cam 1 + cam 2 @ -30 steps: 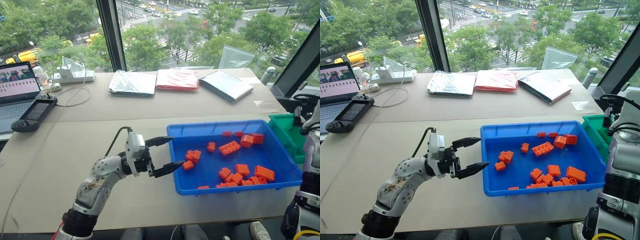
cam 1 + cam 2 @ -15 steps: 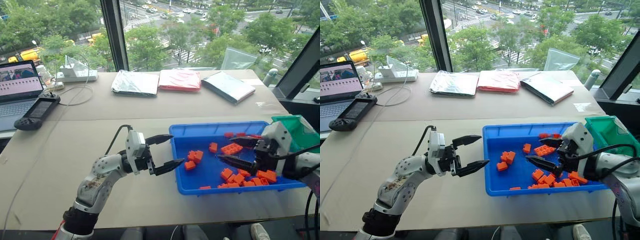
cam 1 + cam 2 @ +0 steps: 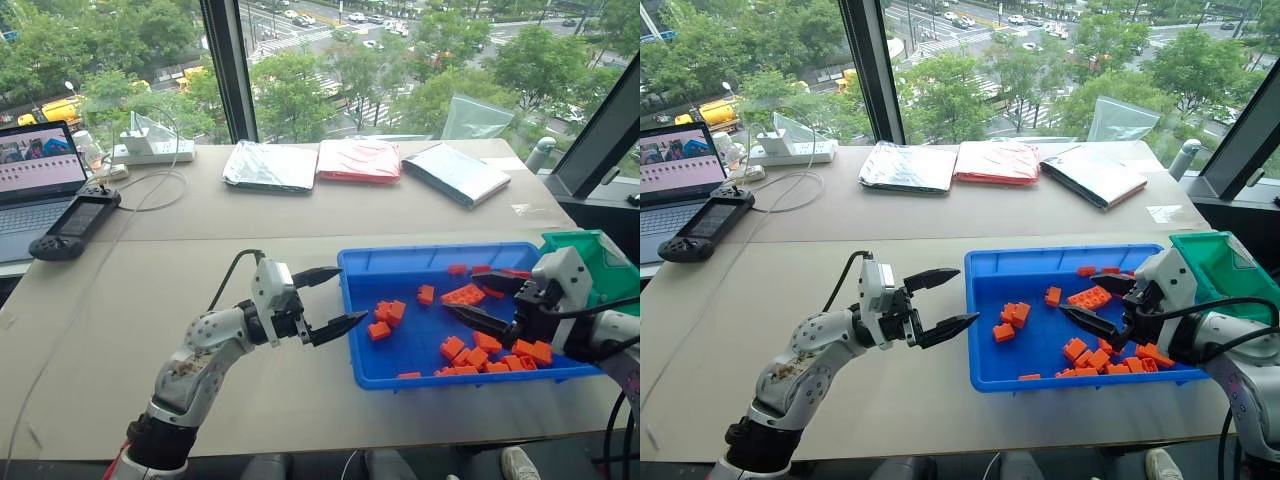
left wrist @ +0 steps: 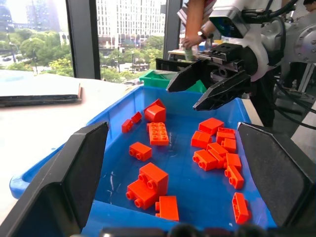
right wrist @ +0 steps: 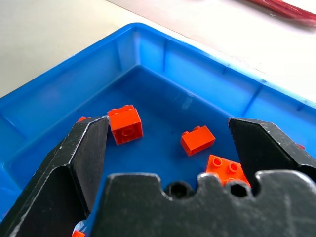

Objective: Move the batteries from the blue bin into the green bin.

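Note:
The blue bin (image 3: 420,335) lies on the table at the front right and holds several orange bricks (image 3: 462,296). No batteries show among them. My left gripper (image 3: 354,292) hovers open and empty at the bin's left wall, pointing into it. Over the right half of the bin my right gripper (image 3: 461,292) is open and empty, pointing left, a little above the bricks. The green bin (image 3: 605,262) stands just past the blue bin's right end. The left wrist view looks along the blue bin's floor (image 4: 182,148) to the right gripper (image 4: 212,81) and the green bin (image 4: 160,78).
A laptop (image 3: 35,180), a black handheld controller (image 3: 75,225) and a power strip (image 3: 150,150) with cables sit at the far left. Two silver bags (image 3: 268,165) and a red one (image 3: 358,160) lie along the window. A person (image 4: 197,24) stands beyond the green bin.
My right arm has swung in from the right edge until its open gripper is over the blue bin. The left gripper has stayed at the bin's left wall.

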Robot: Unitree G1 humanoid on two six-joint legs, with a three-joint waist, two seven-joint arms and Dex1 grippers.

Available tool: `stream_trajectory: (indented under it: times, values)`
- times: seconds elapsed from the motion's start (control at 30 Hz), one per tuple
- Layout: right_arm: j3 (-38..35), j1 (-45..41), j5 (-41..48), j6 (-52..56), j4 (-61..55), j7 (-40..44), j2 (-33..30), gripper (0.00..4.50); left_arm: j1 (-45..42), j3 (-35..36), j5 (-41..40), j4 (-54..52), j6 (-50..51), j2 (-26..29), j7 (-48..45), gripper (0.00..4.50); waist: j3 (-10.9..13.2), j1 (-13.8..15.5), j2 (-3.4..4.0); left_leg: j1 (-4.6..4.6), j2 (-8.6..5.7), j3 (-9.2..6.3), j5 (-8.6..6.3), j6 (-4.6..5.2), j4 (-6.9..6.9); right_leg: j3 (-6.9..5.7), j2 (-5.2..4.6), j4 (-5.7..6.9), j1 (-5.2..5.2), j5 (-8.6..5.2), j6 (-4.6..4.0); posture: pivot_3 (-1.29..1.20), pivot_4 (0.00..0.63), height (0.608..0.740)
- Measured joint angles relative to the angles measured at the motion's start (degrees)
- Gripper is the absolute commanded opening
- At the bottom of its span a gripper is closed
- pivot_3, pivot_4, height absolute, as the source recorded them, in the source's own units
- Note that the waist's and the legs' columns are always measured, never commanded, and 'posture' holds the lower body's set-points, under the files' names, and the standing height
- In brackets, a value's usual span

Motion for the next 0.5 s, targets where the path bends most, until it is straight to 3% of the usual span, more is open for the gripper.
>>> stream_trajectory:
  times: [0.1, 0.2, 0.5]
  values:
    - [5.2, -0.1, -5.7, -3.4, 0.4, -4.9, 4.1, 4.45, 1.4, 0.6, 2.6, 0.1, 1.0, -2.0, 5.2, 4.5, 0.0, -0.1, 0.0, -0.03, -0.01, 0.0, 0.05, -0.08, -0.01, 0.01, 0.0, 0.03, -0.06, 0.0, 0.0, 0.0, 0.15, 0.74]
    - [5.5, -2.4, -8.1, -5.9, 3.2, -7.7, 6.7, 4.45, 1.3, 1.8, 4.9, 0.2, 0.8, -4.3, 9.8, 4.5, 0.0, 0.1, -0.01, 0.01, -0.08, -0.02, 0.06, -0.11, 0.0, 0.0, -0.06, 0.02, 0.03, 0.01, 0.01, 0.0, 0.15, 0.74]
    - [6.6, -7.2, -11.3, -9.5, 10.1, -8.6, 7.2, 4.45, 0.2, 4.0, 7.3, 2.4, 0.5, -6.1, 14.3, 4.5, 0.0, 0.0, -0.01, 0.0, -0.08, -0.01, 0.06, -0.1, -0.05, -0.01, -0.03, 0.01, -0.01, 0.01, 0.0, 0.0, 0.15, 0.74]
